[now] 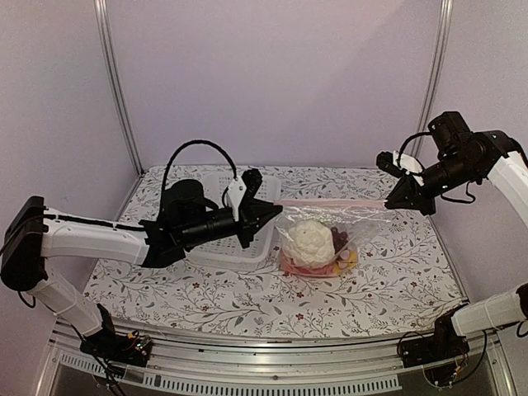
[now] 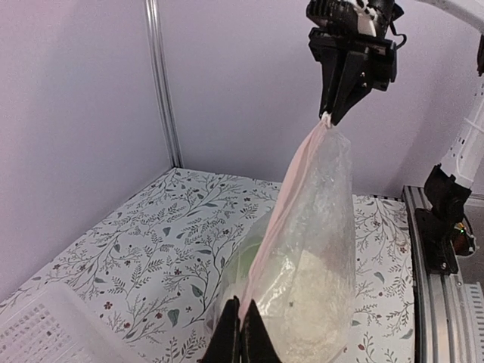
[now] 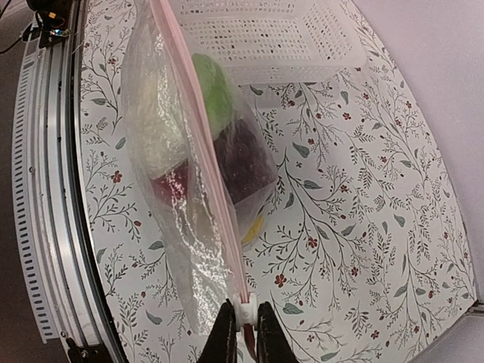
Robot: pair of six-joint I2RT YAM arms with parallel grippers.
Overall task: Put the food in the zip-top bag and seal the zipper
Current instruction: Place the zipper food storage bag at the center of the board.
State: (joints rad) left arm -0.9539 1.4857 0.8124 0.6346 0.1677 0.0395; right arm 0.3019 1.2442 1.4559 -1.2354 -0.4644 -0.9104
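The zip-top bag (image 1: pixel 367 224) hangs stretched between my two grippers, its bottom resting on the table. Its pink zipper (image 1: pixel 330 200) runs straight from the left gripper (image 1: pixel 276 208) to the right gripper (image 1: pixel 388 200). The food sits inside the bag: white cauliflower (image 1: pixel 307 241), dark purple grapes (image 3: pixel 242 155), a green piece (image 3: pixel 215 91), a red piece (image 3: pixel 170 185) and a yellow piece (image 3: pixel 253 227). My left gripper (image 2: pixel 243 325) is shut on one end of the zipper (image 2: pixel 287 197). My right gripper (image 3: pixel 246 325) is shut on the white slider (image 3: pixel 246 311) at the other end.
A white slotted basket (image 1: pixel 216 244) stands at the back left, partly behind the left arm, next to the bag. It also shows as the basket (image 3: pixel 265 38) in the right wrist view. Metal rails (image 1: pixel 272 375) run along the near table edge.
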